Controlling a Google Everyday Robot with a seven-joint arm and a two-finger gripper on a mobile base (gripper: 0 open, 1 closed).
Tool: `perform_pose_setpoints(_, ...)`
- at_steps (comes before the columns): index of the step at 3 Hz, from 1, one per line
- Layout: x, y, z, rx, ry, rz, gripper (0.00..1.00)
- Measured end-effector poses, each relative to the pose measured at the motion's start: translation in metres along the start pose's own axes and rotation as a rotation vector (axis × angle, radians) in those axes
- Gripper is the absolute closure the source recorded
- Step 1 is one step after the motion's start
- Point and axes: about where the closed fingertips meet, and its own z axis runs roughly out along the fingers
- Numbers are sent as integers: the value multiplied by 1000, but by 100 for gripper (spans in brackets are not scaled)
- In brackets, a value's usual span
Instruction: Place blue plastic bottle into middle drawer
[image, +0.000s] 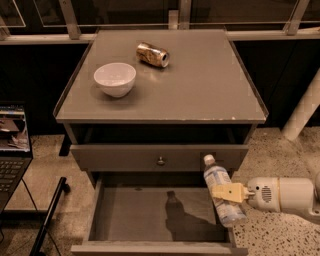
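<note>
The blue plastic bottle (223, 196) is pale and translucent with a white cap at its upper left end. My gripper (227, 193) is shut on the bottle's middle with tan fingers, reaching in from the right on a white arm. The bottle is tilted and hangs over the right side wall of the open middle drawer (125, 215), a wide grey tray pulled out of the cabinet. The bottle's shadow falls on the drawer floor.
A grey drawer front with a small knob (160, 160) is closed above the open drawer. On the cabinet top (200, 85) stand a white bowl (115, 78) and a gold-brown can (152, 54) lying on its side. A laptop (12, 145) stands at the left.
</note>
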Motion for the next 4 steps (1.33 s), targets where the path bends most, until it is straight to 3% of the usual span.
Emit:
perform_pose_setpoints(2,35,-63,46,-81,-19,162,100)
perform_pose_setpoints(4,64,-112,86,-136,12,290,100)
